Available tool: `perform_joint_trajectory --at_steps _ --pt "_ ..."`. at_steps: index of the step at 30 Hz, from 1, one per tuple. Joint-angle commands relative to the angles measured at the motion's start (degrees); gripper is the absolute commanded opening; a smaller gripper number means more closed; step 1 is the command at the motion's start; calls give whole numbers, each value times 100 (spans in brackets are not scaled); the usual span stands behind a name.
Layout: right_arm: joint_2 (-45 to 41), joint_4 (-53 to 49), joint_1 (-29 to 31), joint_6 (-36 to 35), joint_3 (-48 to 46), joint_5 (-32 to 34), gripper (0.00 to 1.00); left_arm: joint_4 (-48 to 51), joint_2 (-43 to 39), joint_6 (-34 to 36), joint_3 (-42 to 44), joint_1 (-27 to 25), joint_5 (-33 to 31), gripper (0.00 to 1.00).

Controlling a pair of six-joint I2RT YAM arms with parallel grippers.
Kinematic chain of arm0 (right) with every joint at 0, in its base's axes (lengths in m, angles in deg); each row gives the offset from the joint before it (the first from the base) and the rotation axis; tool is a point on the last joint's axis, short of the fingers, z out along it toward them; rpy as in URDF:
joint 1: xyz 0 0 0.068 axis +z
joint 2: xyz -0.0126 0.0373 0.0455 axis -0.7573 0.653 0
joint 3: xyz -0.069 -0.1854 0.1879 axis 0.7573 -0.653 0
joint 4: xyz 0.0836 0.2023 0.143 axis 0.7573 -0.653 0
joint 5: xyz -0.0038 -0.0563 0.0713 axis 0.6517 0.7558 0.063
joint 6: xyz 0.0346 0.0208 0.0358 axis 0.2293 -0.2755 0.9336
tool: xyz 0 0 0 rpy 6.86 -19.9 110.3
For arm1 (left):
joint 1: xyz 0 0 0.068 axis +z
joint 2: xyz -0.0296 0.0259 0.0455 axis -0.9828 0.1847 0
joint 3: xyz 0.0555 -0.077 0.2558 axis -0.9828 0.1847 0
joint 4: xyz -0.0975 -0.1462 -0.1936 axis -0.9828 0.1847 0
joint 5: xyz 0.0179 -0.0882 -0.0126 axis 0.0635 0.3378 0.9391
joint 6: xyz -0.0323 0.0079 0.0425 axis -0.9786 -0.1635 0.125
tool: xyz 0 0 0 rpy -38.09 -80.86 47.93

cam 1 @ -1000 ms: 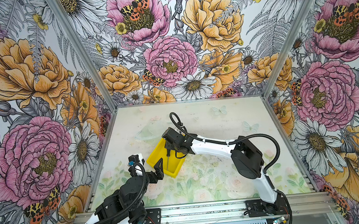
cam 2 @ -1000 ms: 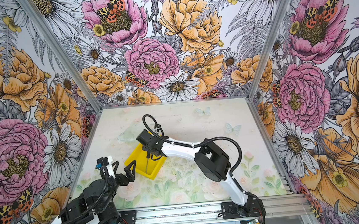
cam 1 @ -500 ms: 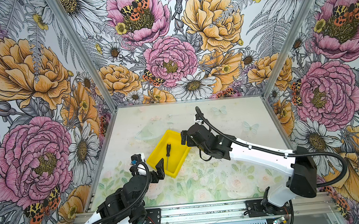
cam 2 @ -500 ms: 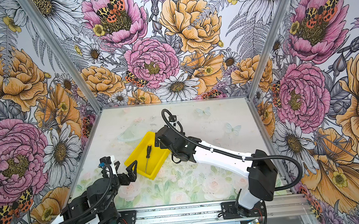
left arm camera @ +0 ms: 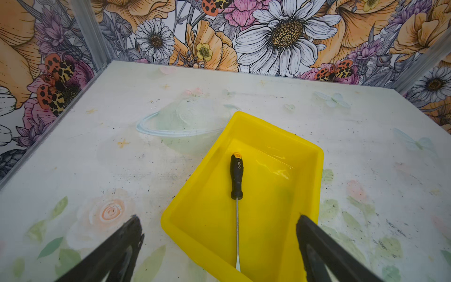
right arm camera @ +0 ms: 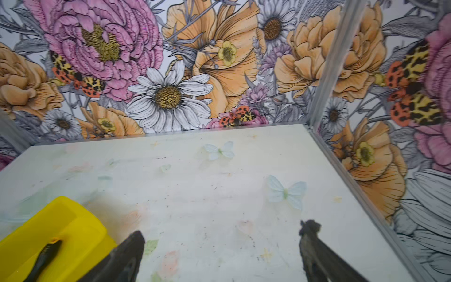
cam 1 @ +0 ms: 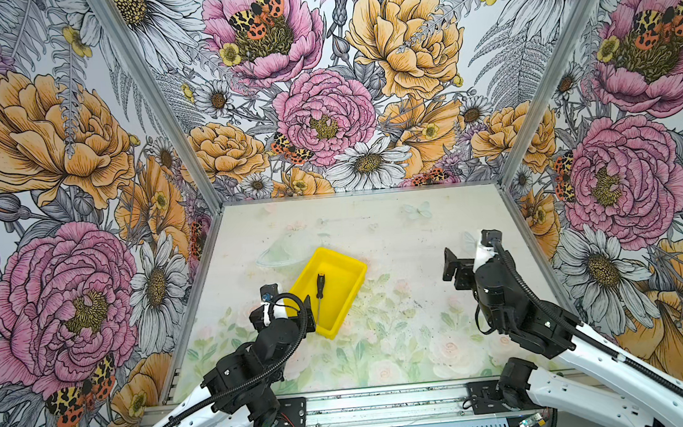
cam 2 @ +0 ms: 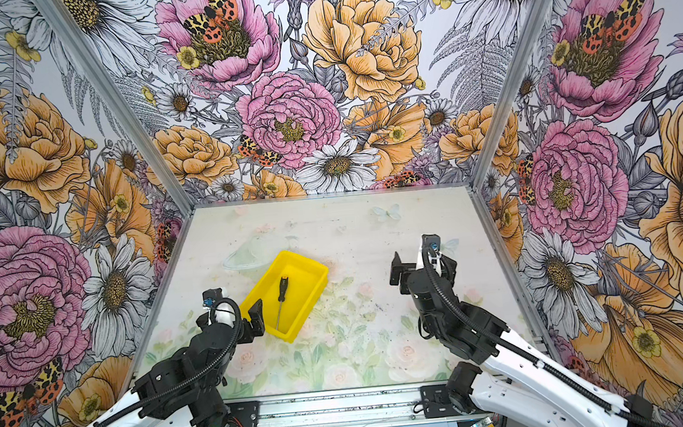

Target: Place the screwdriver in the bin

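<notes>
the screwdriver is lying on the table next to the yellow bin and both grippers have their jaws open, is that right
Not quite. The screwdriver lies inside the bin, flat on its floor, not on the table next to it; the left wrist view shows this. The left gripper and right gripper do both have their jaws open.

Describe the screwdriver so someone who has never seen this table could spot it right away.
On the pale floral tabletop, left of centre, sits a bright yellow bin. The screwdriver lies flat inside it, alone. Look for a black handle with an orange butt cap and a thin silver shaft pointing toward the near edge.
</notes>
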Motion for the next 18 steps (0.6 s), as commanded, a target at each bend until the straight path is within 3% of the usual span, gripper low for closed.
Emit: perform_joint_trajectory --at_steps 1,4,9,14,18 --pt "-404 39 -579 -668 -538 -65 99 -246 200 221 -294 144 -149 99" --pt "-837 429 -1206 -951 -1232 -555 100 -572 365 460 -265 542 -44 99" --pt "-1150 1310 -1925 -1357 -1987 -1360 99 -1503 817 899 -138 2123 1187 99" --pt "-445 2548 -2886 -1502 -2479 -2003 100 -2716 1846 1295 -106 3709 2375 99" --pt "532 3863 -3682 -1472 -2714 -2759 100 -3501 3012 1822 -342 4388 2831 99"
